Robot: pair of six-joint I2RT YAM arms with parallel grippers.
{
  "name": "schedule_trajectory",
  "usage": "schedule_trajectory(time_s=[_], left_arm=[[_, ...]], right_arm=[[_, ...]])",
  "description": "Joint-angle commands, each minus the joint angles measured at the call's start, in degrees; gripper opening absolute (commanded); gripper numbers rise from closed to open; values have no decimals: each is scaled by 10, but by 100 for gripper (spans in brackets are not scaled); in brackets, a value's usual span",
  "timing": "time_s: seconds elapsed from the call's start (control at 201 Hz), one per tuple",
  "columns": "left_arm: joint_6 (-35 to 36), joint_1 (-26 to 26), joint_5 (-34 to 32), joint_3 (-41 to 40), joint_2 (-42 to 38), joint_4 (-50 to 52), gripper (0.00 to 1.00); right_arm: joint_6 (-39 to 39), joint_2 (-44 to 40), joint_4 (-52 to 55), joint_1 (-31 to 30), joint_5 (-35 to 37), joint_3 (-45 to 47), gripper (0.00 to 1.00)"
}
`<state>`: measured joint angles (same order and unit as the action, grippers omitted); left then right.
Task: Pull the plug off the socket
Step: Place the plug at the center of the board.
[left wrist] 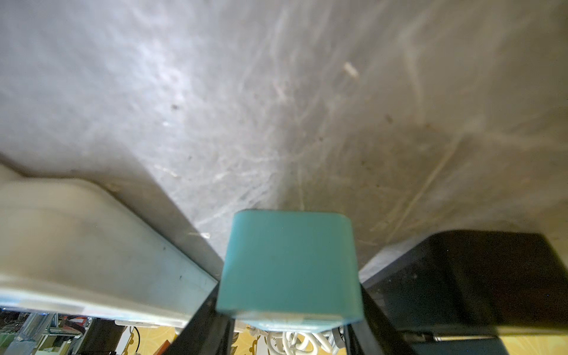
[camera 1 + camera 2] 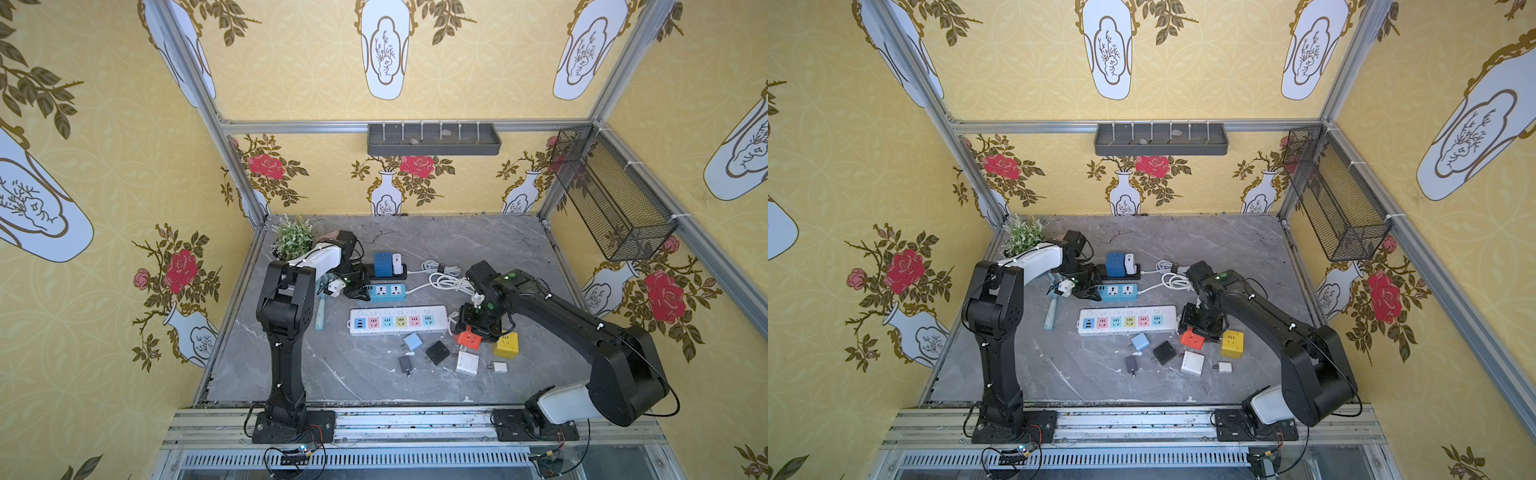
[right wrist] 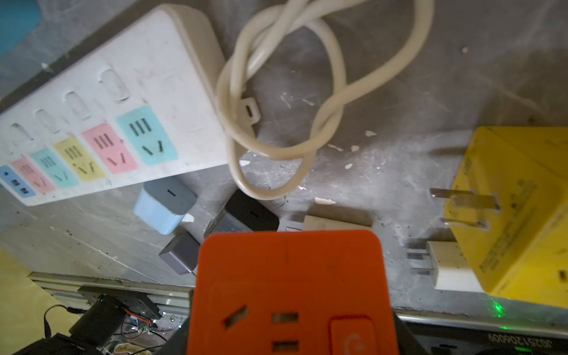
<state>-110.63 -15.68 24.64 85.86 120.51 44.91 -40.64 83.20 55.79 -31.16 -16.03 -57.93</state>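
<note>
Grey marbled surface (image 2: 478, 249), enclosed by yellow floral walls; contents as follows.

1. Left tool (image 2: 360, 292): closed on the left end of the teal strip (image 2: 388, 292). The wrist view shows the strip's teal end (image 1: 290, 264) clamped between the black fingers. The strip lies flat behind the white strip, its two sockets facing up.
2. Right tool (image 2: 471, 334): gripping the orange cube (image 2: 468, 341) just off the right end of the white strip (image 2: 399, 321). The cube's socket face (image 3: 289, 276) points at the wrist camera. The cube is held above the surface.
3. Yellow cube (image 2: 506, 345): just beside the orange cube, prongs showing in the right wrist view.
4. Loose chargers, in front of the white strip: light blue (image 2: 412, 341), black (image 2: 437, 352), grey (image 2: 405, 365), white (image 2: 467, 363), small white (image 2: 500, 367).
5. Blue cube (image 2: 382, 264) and white charger (image 2: 397, 264): side by side on a black strip (image 2: 405, 274), behind the teal strip.
6. Cord (image 2: 444, 276): white, coiled right of both back strips.
7. Plant (image 2: 293, 237): far left corner.
</note>
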Motion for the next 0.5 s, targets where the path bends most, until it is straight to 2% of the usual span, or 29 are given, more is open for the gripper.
schedule_trajectory(time_s=[0.0,0.07,0.279,0.493], left_arm=[[4,2,-73,-9,8,4,0],[4,3,-73,-9,7,5,0],[5,2,-72,-5,6,6,0],[5,2,-70,-4,3,12,0]], right_arm=[[-14,17,22,29,-1,0,42],[-10,26,22,50,-7,0,42],[-6,62,19,83,-12,0,51],[-13,94,2,88,2,-6,70]])
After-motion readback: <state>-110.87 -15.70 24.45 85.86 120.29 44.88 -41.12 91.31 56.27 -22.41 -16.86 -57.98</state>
